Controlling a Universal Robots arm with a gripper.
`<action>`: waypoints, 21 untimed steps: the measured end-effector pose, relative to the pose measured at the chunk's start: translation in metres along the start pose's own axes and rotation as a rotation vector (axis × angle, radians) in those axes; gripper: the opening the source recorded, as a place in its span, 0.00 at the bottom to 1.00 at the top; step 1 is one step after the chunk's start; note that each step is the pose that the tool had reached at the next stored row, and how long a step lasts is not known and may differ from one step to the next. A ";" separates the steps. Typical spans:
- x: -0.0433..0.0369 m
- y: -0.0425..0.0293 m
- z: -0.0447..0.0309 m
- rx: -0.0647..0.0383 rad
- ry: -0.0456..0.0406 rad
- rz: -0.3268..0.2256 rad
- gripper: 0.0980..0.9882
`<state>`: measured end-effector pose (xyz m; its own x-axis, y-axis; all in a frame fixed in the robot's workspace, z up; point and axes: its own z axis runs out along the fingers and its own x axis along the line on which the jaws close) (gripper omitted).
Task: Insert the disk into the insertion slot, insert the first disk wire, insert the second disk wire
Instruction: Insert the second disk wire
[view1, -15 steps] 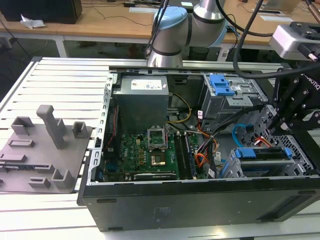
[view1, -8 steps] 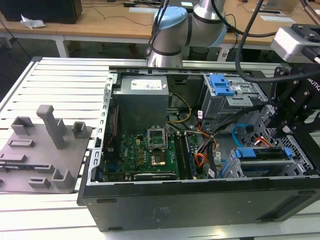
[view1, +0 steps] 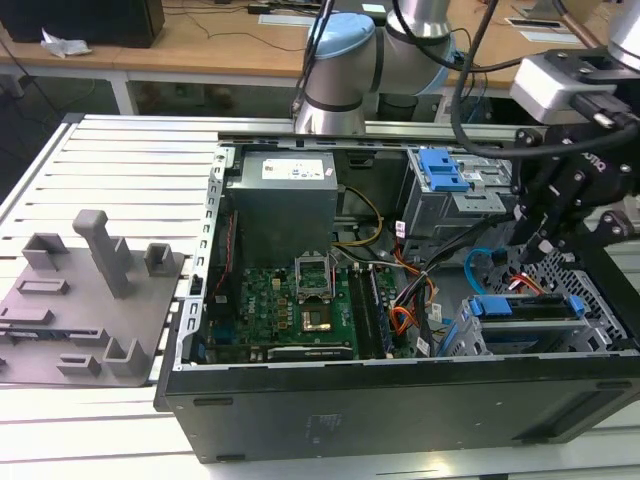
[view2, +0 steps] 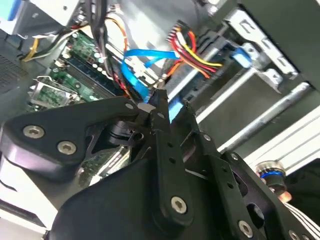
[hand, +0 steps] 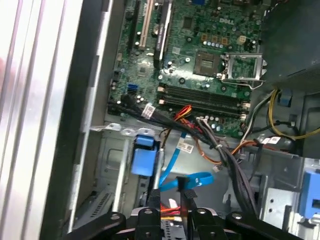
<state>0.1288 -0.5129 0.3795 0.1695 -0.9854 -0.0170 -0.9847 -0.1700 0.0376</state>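
Observation:
In the exterior view the disk (view1: 525, 306), framed by its blue carrier, lies in the insertion slot (view1: 563, 272), a perforated grey cage at the case's near right corner. My gripper (view1: 537, 240) hangs just beyond the disk's rear edge. In both wrist views its two black fingers stand a narrow gap apart, open, with nothing between them (hand: 171, 194) (view2: 173, 106). A blue flat wire (hand: 192, 179) loops right in front of the fingertips, its black plug close to one finger. A bundle of red, yellow and black wires (view2: 192, 47) with a black plug lies just beyond.
The open computer case (view1: 400, 400) holds a green motherboard (view1: 290, 300), a grey power supply (view1: 280, 195) and a taller cage with a blue latch (view1: 445, 172). Loose cables cross the middle. A grey fixture plate (view1: 80, 300) lies outside, on the exterior view's left.

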 end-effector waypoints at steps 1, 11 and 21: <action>-0.0046 0.0017 0.0016 0.000 0.0003 0.000 0.23; -0.0219 0.0145 0.0160 -0.001 0.0505 -0.044 0.23; -0.0217 0.0137 0.0210 -0.006 0.0798 -0.050 0.21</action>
<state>0.1108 -0.4936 0.3593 0.2209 -0.9734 0.0606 -0.9748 -0.2184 0.0451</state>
